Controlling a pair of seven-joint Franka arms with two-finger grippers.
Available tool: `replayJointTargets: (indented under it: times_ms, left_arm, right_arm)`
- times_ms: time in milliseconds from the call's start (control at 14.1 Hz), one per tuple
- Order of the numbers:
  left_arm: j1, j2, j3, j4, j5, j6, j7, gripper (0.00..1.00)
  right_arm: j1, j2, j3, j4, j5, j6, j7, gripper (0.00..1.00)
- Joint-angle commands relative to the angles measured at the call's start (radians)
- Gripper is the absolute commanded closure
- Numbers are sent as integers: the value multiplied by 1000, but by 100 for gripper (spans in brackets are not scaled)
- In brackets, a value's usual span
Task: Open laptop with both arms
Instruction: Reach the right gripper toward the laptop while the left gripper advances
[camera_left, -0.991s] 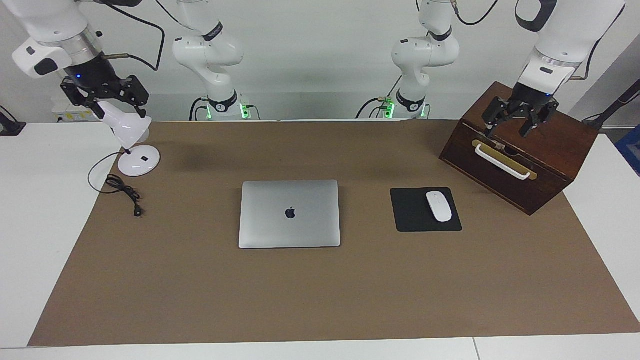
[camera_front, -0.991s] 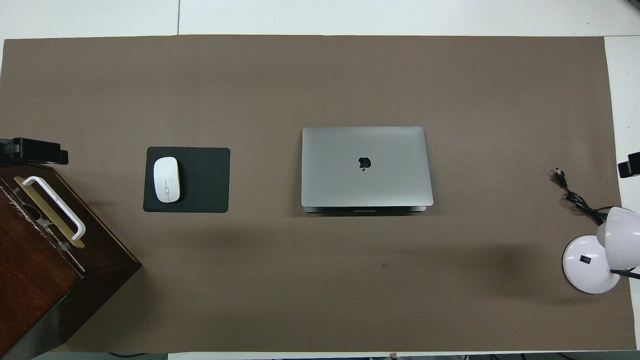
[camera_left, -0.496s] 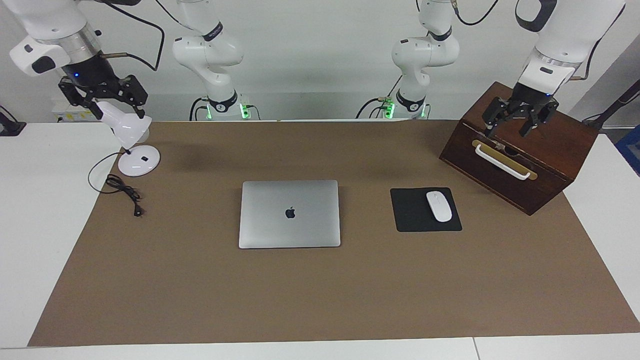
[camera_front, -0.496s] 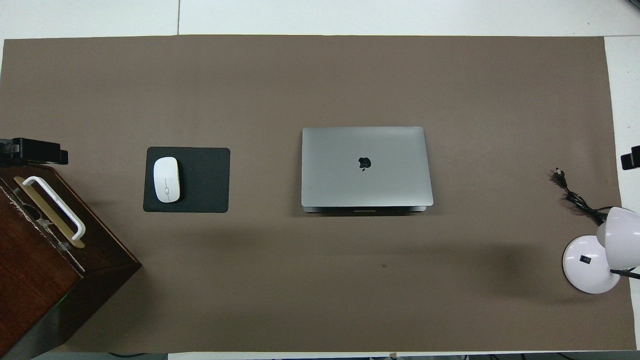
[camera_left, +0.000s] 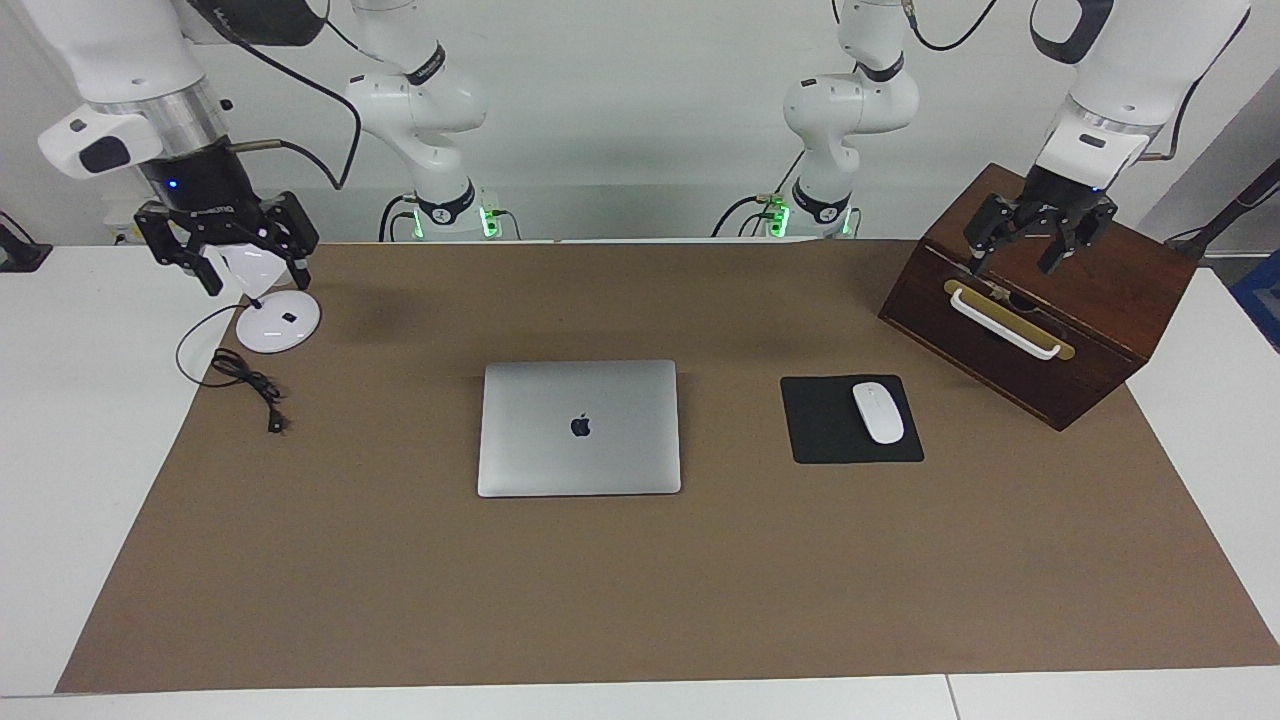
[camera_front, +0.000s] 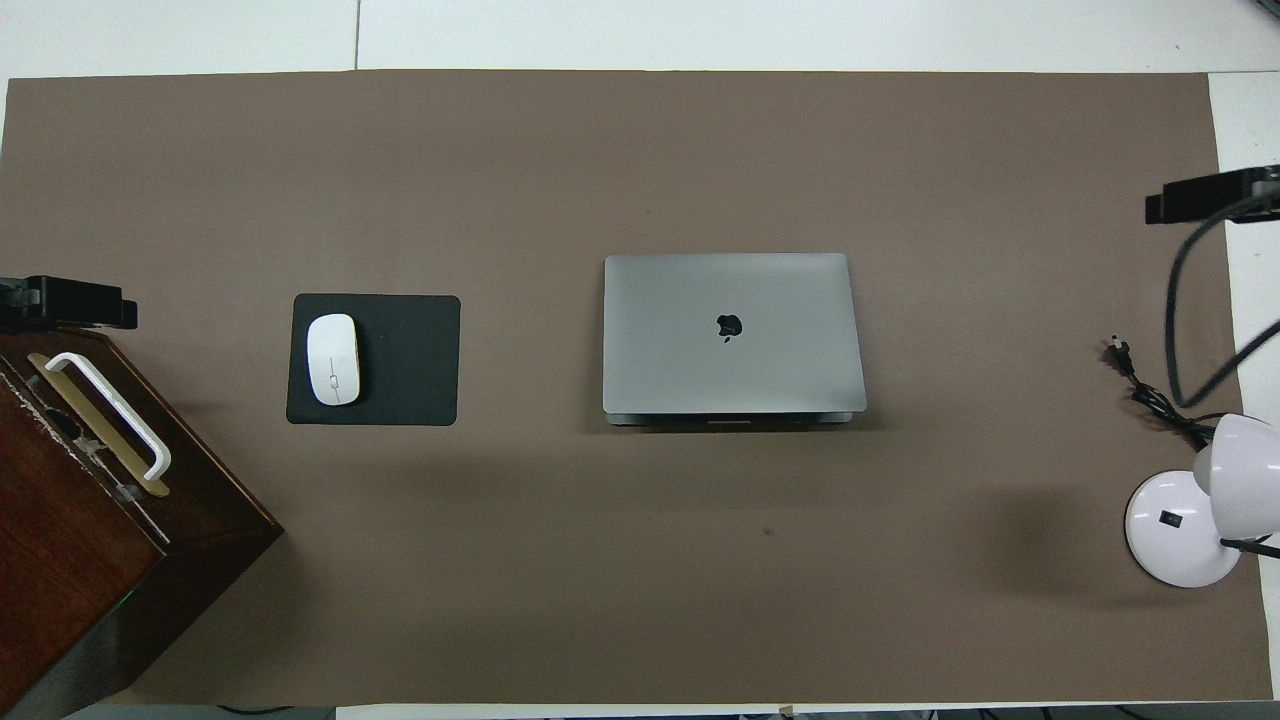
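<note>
The laptop (camera_left: 580, 428) (camera_front: 730, 330) lies closed in the middle of the brown mat, its silver lid with the apple logo facing up. Nothing touches it. My right gripper (camera_left: 255, 275) (camera_front: 1200, 200) hangs open in the air over the mat's edge at the right arm's end, above the plug cable and apart from the desk lamp. My left gripper (camera_left: 1012, 262) (camera_front: 65, 303) hangs open over the wooden box, just above its white handle, with nothing between its fingers.
A white desk lamp (camera_left: 278, 322) (camera_front: 1180, 530) and its black cable (camera_left: 245, 375) stand at the right arm's end. A wooden box (camera_left: 1090, 300) (camera_front: 80, 560) stands at the left arm's end. Beside the laptop lies a black mouse pad (camera_left: 825, 425) with a white mouse (camera_left: 878, 412).
My right gripper has turned and swung out farther over the mat's edge. The left arm and the laptop have not moved.
</note>
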Motion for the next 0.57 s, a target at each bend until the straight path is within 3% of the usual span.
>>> replayJointTargets:
  times_ms: [0, 71, 142, 212, 354, 496]
  left_arm:
    - [9, 10, -7, 22, 7, -19, -3, 0]
    - [9, 10, -9, 23, 7, -16, -4, 7]
    - [9, 10, -9, 22, 7, -14, -6, 24]
    - [12, 10, -9, 20, 7, -10, -6, 45]
    - [15, 10, -9, 11, 6, 15, -3, 96]
    - [15, 6, -9, -7, 4, 41, -1, 100]
  right_arm:
    - [14, 38, 11, 4, 72, 115, 52, 0]
    - [28, 50, 11, 4, 88, 150, 83, 0]
    - [38, 56, 13, 1, 100, 183, 121, 0]
    - [58, 62, 13, -3, 118, 212, 167, 0]
    - [80, 77, 13, -6, 160, 253, 253, 0]
    - [95, 85, 11, -41, 270, 313, 286, 0]
